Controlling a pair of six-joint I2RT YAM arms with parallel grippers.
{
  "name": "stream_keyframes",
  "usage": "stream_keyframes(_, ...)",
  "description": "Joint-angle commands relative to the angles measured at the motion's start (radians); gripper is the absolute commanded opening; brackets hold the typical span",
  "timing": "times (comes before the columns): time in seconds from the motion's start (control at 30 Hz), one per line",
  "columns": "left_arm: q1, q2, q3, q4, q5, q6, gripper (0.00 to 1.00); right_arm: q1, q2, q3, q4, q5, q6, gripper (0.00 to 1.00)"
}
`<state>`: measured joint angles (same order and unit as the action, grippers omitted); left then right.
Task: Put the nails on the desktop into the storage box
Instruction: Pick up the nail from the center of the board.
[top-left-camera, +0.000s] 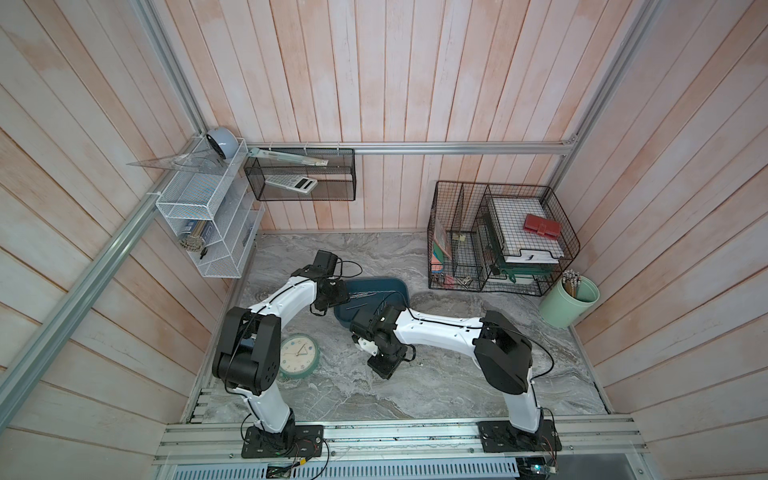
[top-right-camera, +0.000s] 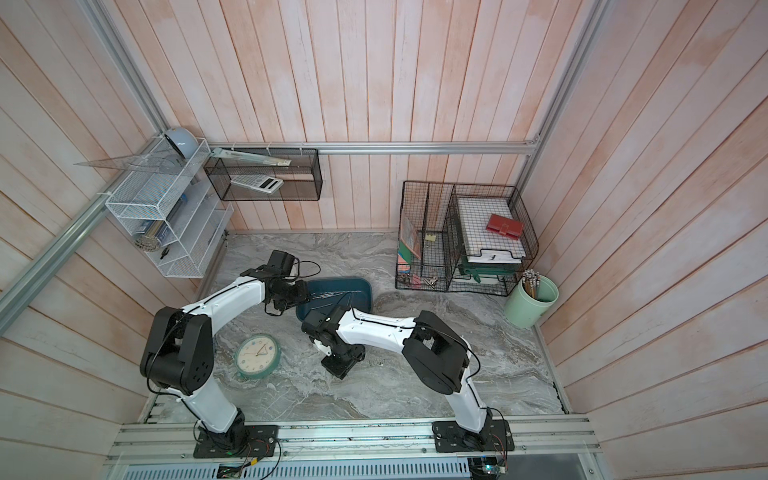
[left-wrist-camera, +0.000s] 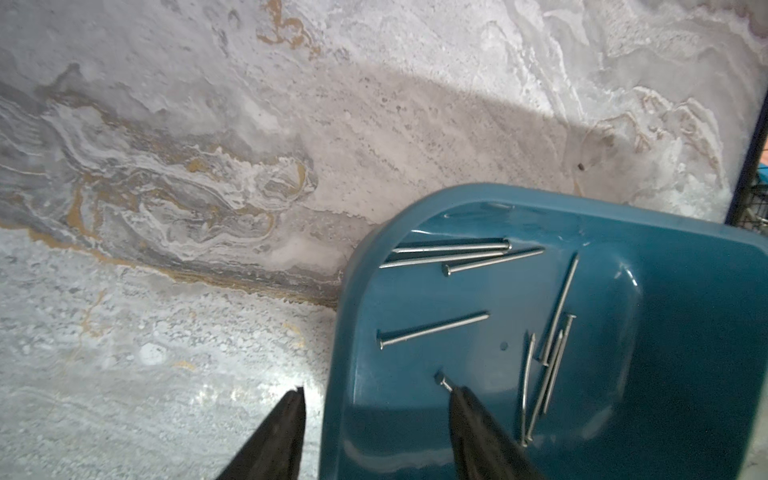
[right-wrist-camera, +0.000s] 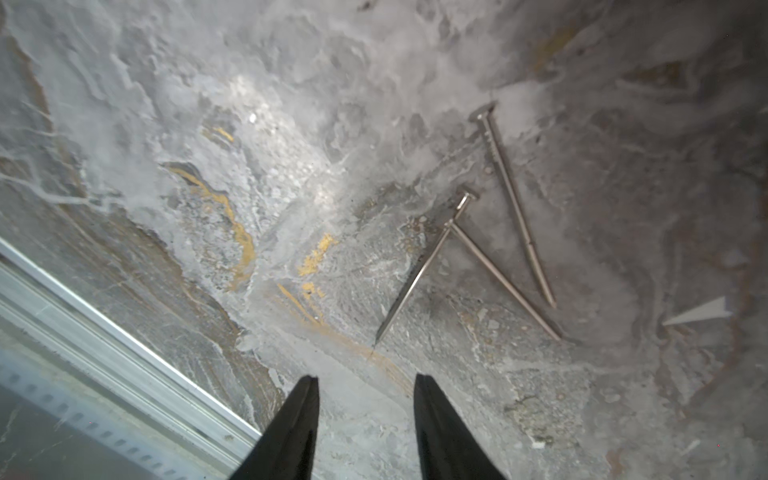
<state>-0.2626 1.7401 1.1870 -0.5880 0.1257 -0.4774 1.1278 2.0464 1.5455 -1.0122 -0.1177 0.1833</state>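
The dark teal storage box (top-left-camera: 388, 287) (top-right-camera: 353, 286) lies mid-desktop in both top views. Several silver nails (left-wrist-camera: 432, 330) lie loose inside it in the left wrist view. My left gripper (left-wrist-camera: 378, 390) is open and straddles the box's rim (left-wrist-camera: 602, 216), one finger outside over the marble desktop (left-wrist-camera: 166, 166), the other inside. A nail head (left-wrist-camera: 441, 379) pokes out past the inner fingertip. My right gripper (right-wrist-camera: 366, 376) hangs open over bare desktop (right-wrist-camera: 208, 124) with nothing between its fingers. Three nails lie ahead of it: one (right-wrist-camera: 515, 208) apart, two (right-wrist-camera: 415, 274) (right-wrist-camera: 505, 282) touching in a V.
A round green clock (top-left-camera: 298, 355) lies flat near the left arm. Black wire baskets (top-left-camera: 498, 237) and a mint cup (top-left-camera: 569, 301) of pencils stand at the back right. A white wire shelf (top-left-camera: 208, 216) hangs on the left wall. The front aluminium rail (right-wrist-camera: 104, 332) runs close to my right gripper.
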Motion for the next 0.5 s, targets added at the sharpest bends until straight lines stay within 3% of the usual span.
stream_keyframes(0.0,0.005,0.019,-0.004,0.026,0.022,0.018,0.58,-0.003,0.017,0.018,-0.03,0.017,0.027,0.43)
stream_keyframes(0.33,0.006,0.016,-0.006,0.017,0.028,0.019,0.56,-0.015,0.087,0.086,-0.023,0.025,0.038,0.43)
stream_keyframes(0.47,0.006,0.021,-0.002,0.018,0.045,0.02,0.56,-0.022,0.144,0.11,-0.048,0.026,0.041,0.37)
